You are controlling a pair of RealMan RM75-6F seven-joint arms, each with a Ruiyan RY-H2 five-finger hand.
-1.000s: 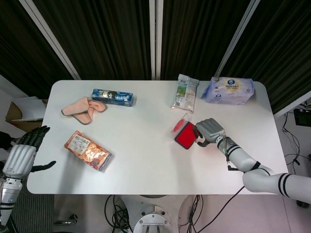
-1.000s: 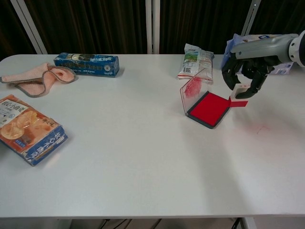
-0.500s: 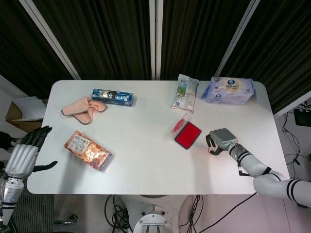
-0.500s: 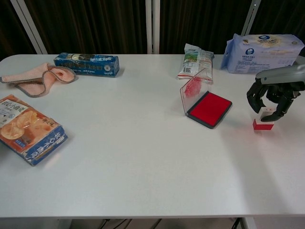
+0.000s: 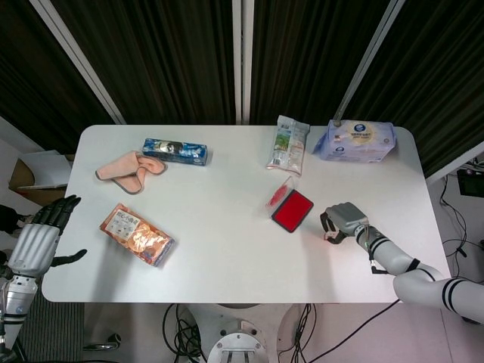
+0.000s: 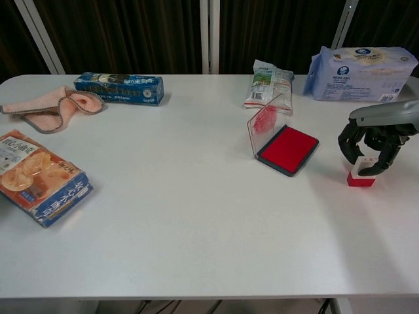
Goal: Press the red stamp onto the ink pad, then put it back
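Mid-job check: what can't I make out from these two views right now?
- Stamp: in the head view the right hand covers it almost fully.
- Whether the fingers grip the stamp or have loosened: too small in the chest view.
- Left hand: outside the chest view.
- Snack bag: cut by the chest view's left edge.

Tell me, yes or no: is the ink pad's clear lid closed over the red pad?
No, the ink pad's clear lid stands tilted up at its left edge, leaving the red surface uncovered.
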